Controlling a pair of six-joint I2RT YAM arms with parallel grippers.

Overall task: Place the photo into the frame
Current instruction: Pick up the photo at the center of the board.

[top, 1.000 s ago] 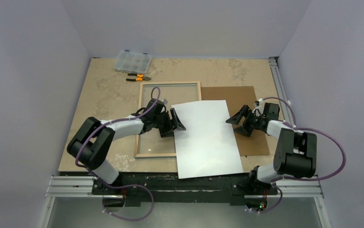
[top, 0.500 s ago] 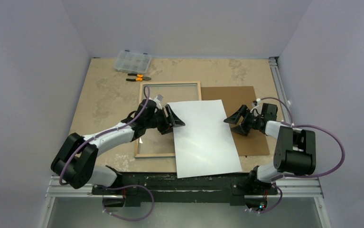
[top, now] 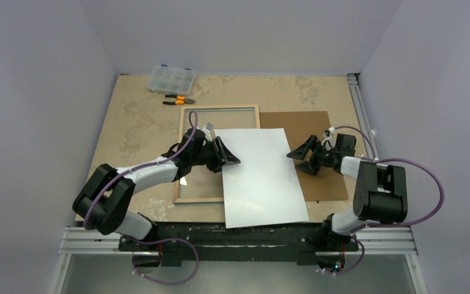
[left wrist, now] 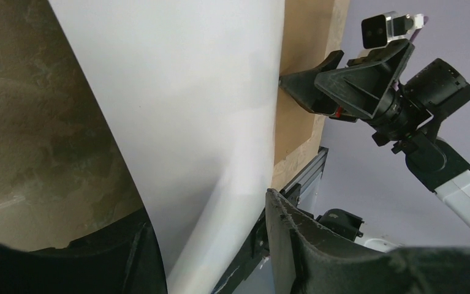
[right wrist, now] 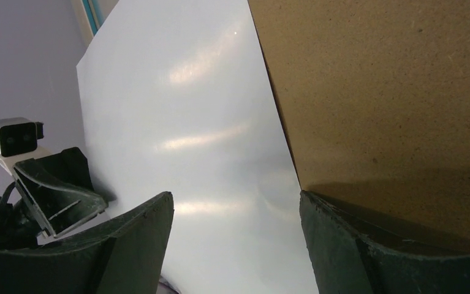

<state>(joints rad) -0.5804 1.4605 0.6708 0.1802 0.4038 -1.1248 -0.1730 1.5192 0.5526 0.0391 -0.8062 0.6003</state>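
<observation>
Step in hand: lining up the photo [top: 263,177] over the frame [top: 220,108] — judged not yet seated.
Left gripper [top: 227,154]: jaws partly open and straddling the photo's left edge. The 2 fingers [left wrist: 306,245] stand clearly apart with the sheet passing between them, and no pinch is visible.
Right gripper [top: 295,158]: jaws wide open, tip against the photo's right edge, nothing held. Its 2 fingers [right wrist: 367,245] bracket the line where that edge lies on the backing board [top: 309,122].
Photo, position: bowed between the 2 grippers, reaching from one set of fingertips to the other. Its left strip overlaps the frame's right side by the left fingers. Its right strip covers the board just ahead of the right fingers.
Frame, position: wood back up, its opening mostly on the outer side of the left fingers and well apart from the right ones.
Reason for placement: judged — 1 gripper on each long edge lets the sheet be steered and squared. The right tip acts as a stop while the left jaws take hold.
Photo, appearance: plain white back upward, large and rectangular, glossy, with soft highlights in the right wrist view. A shaded band in the left wrist view suggests a slight bow. The printed side is not visible.
Handling, judged: thin and flexible, so likely to buckle if pushed from 1 edge only.
Remaining: shift the sheet toward the left fingers until it sits inside the frame.
</observation>
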